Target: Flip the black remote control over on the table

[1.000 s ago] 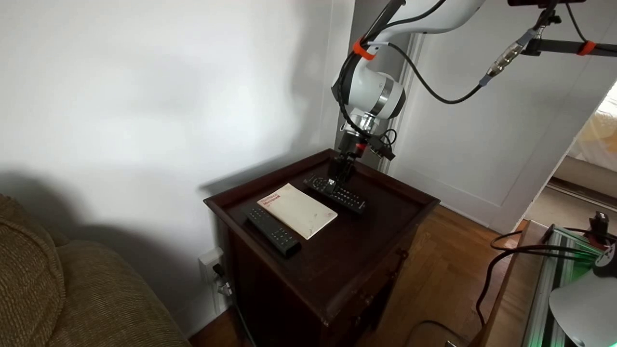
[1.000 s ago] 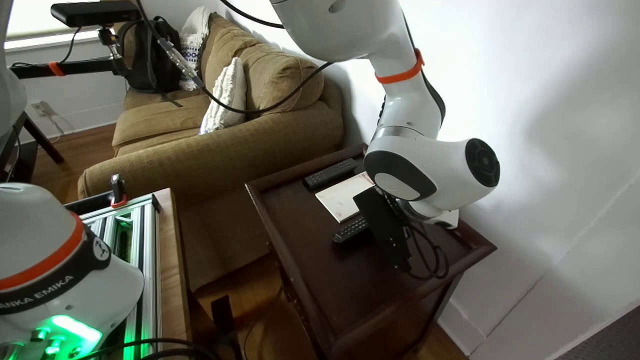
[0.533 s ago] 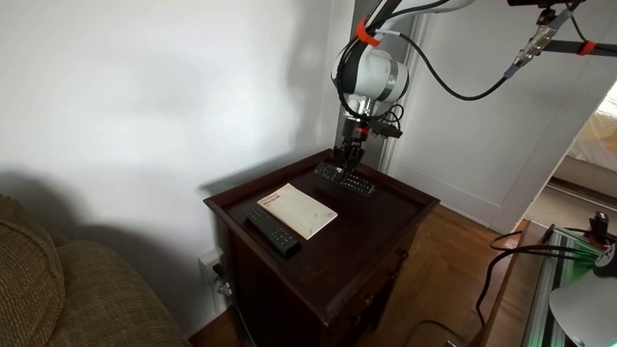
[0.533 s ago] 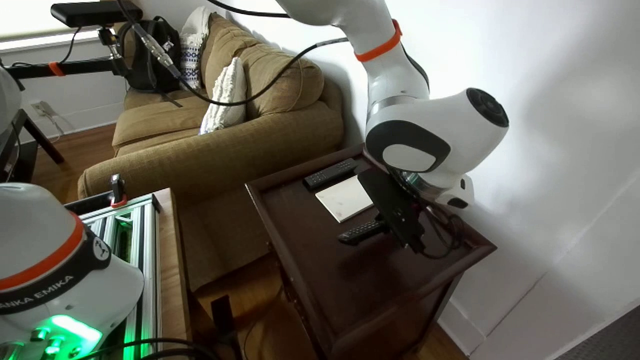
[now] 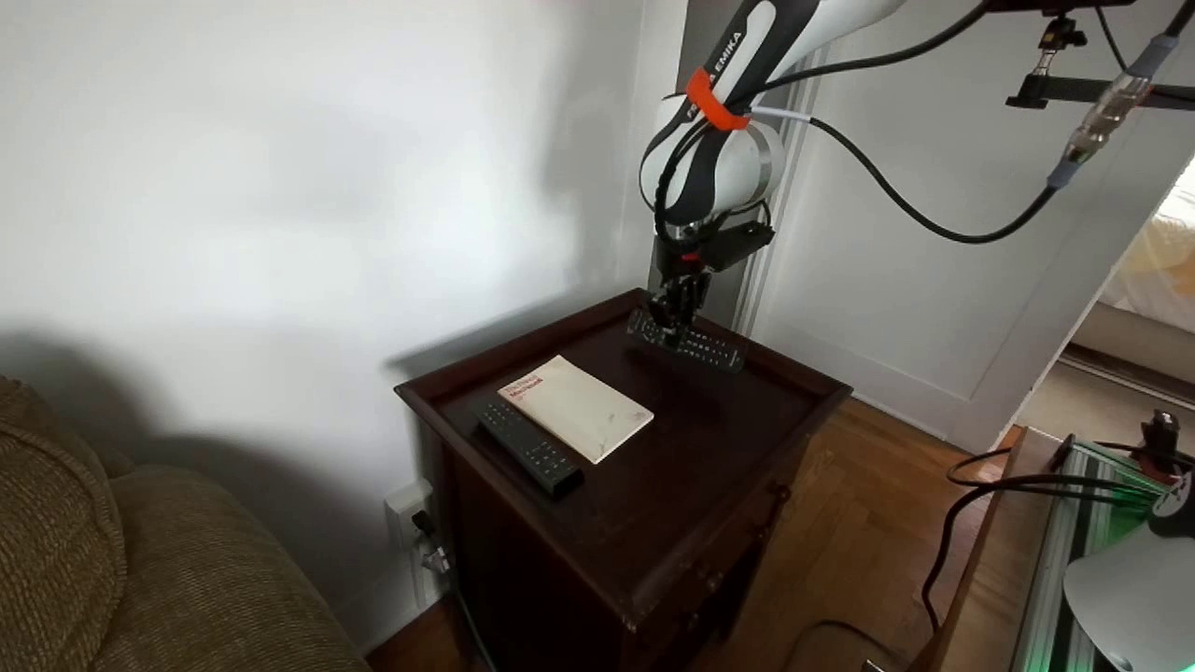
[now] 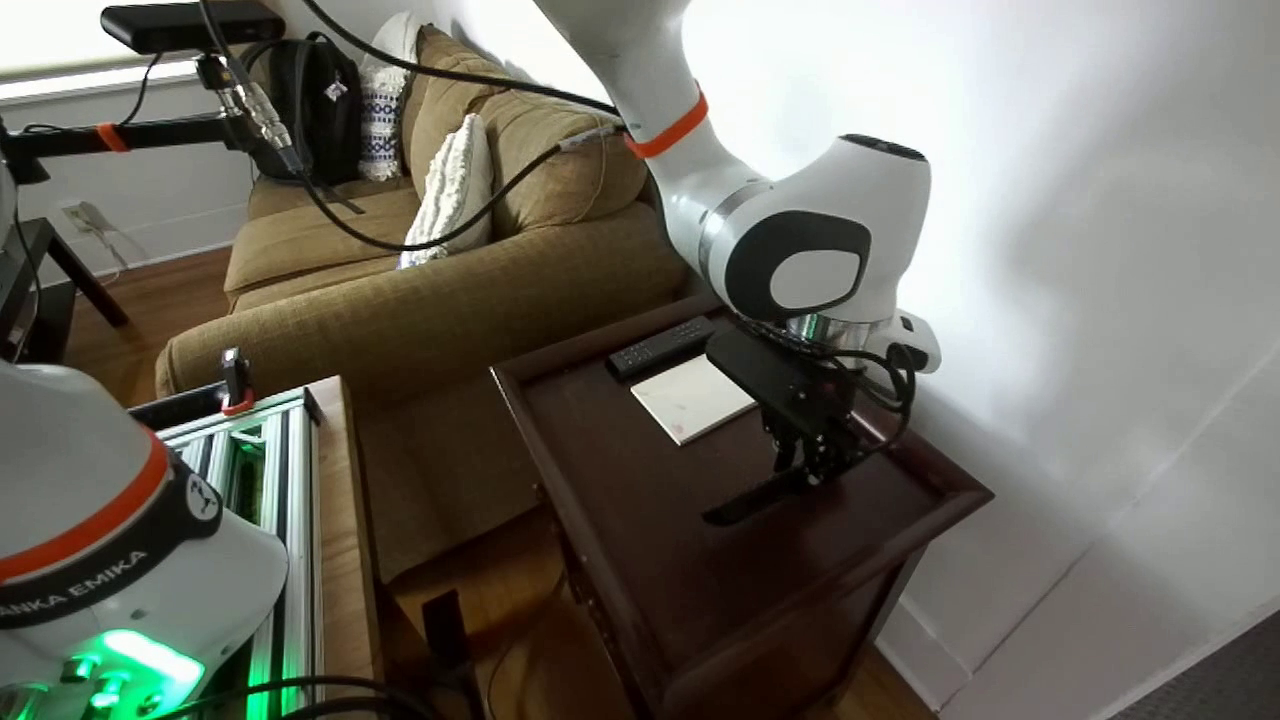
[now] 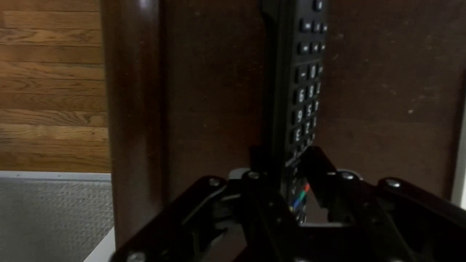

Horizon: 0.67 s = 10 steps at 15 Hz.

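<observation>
The black remote (image 5: 714, 352) is held over the far part of the dark brown table (image 5: 672, 485). My gripper (image 7: 285, 163) is shut on the remote, one finger on each side, near the coloured buttons. The remote is rolled onto its edge. In the wrist view its number keys (image 7: 305, 96) face right at a steep slant. In an exterior view only its dark side (image 6: 745, 503) shows. I cannot tell whether its lower edge touches the table. A second black remote (image 5: 530, 448) lies flat, buttons up, near the table's edge.
A white booklet (image 5: 576, 408) lies between the two remotes. The table has a raised rim (image 6: 560, 450). A white wall (image 5: 327, 187) stands close behind it, and a brown sofa (image 6: 480, 300) stands beside it.
My gripper has carried the remote away from the booklet, toward the table's far corner. The remote has rolled, so its buttons no longer show in an exterior view where they did before.
</observation>
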### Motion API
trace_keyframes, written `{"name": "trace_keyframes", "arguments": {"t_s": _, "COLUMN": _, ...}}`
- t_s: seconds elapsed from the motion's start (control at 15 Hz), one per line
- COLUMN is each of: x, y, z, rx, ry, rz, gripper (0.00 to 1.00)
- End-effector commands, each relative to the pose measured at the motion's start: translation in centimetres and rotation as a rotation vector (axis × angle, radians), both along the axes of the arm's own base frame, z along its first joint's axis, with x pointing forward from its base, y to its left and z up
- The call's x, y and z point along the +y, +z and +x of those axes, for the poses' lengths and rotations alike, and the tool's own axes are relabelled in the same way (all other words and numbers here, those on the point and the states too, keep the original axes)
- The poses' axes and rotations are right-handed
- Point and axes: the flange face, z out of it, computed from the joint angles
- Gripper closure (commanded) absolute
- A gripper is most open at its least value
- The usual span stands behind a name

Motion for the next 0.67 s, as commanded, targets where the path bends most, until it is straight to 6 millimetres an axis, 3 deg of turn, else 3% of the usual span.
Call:
{"name": "trace_keyframes", "arguments": {"t_s": 0.0, "x": 1.4, "y": -0.4, "z": -0.1, "rx": -0.032, "ry": 0.05, "rz": -0.178, "gripper": 0.91}}
{"name": "trace_keyframes", "arguments": {"t_s": 0.33, "x": 3.6, "y": -1.0, "z": 0.4, "rx": -0.098, "ry": 0.083, "rz": -0.378, "gripper": 0.91}}
{"name": "trace_keyframes", "arguments": {"t_s": 0.6, "x": 4.5, "y": -2.8, "z": 0.2, "rx": -0.117, "ry": 0.039, "rz": -0.414, "gripper": 0.91}}
